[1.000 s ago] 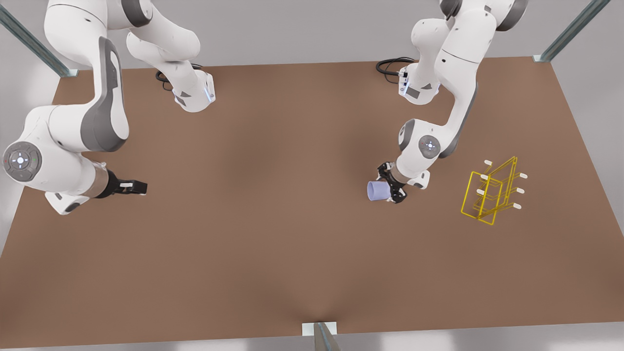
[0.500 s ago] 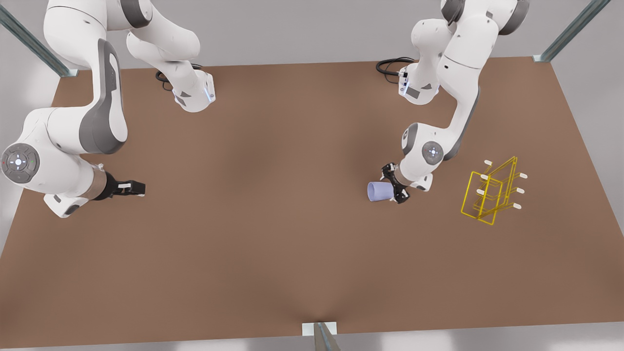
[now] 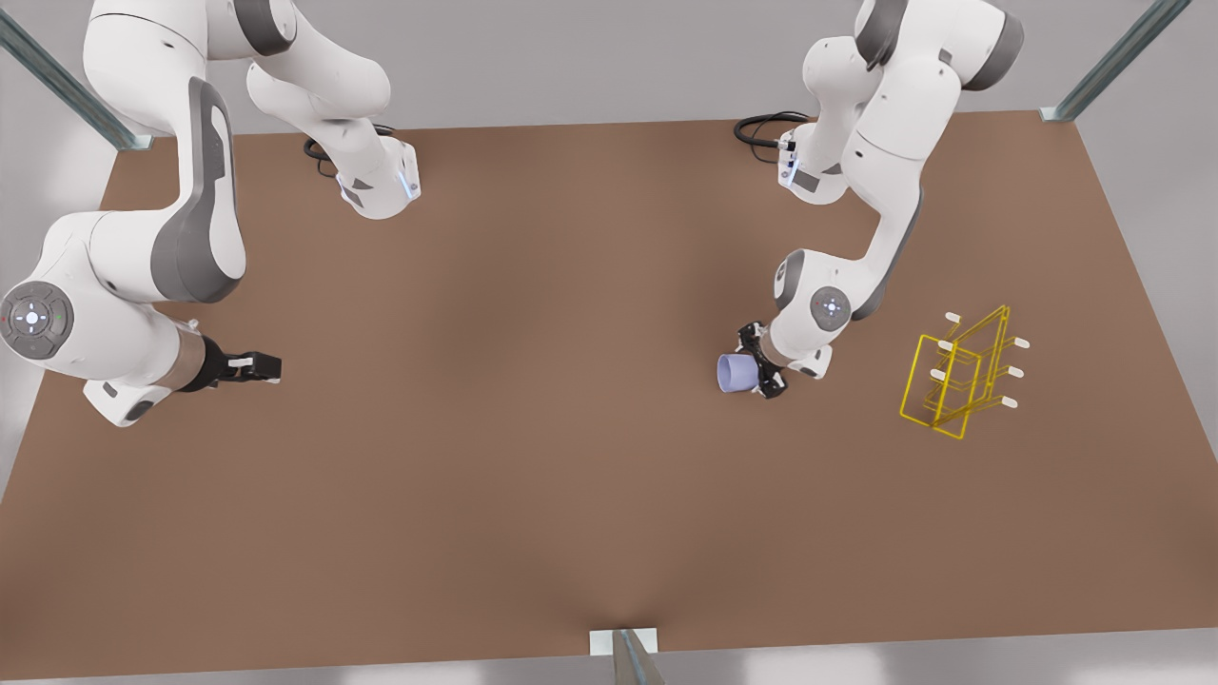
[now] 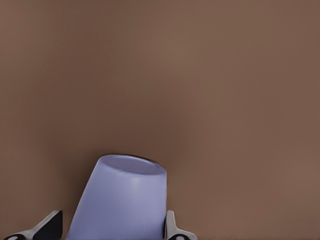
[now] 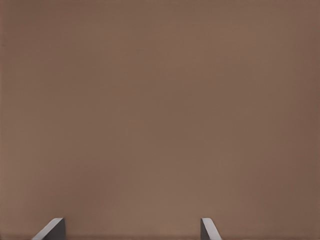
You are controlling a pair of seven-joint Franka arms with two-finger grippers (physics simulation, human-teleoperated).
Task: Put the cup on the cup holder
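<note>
The pale lavender cup (image 3: 736,373) lies tilted on its side in my left gripper (image 3: 760,365), right of the middle of the table in the front view. In the left wrist view the cup (image 4: 122,200) sits between the two dark fingers (image 4: 172,227), its rim pointing away. The left gripper is not yet shut on the cup. The yellow wire cup holder (image 3: 959,377) with white-tipped pegs stands on the table a short way toward the front view's right of the cup. My right gripper (image 3: 259,365) waits open and holds nothing at the front view's left; its fingertips (image 5: 54,227) hang over bare table.
The brown table (image 3: 533,457) stretches wide between the two arms. The arm bases (image 3: 381,185) and a black cable (image 3: 761,128) sit at the far edge. Metal frame posts (image 3: 628,656) stand at the near edge and the corners.
The left arm's wrist and forearm have turned and shifted slightly while the cup stays in about the same spot. The right gripper has drifted a little toward the front view's left.
</note>
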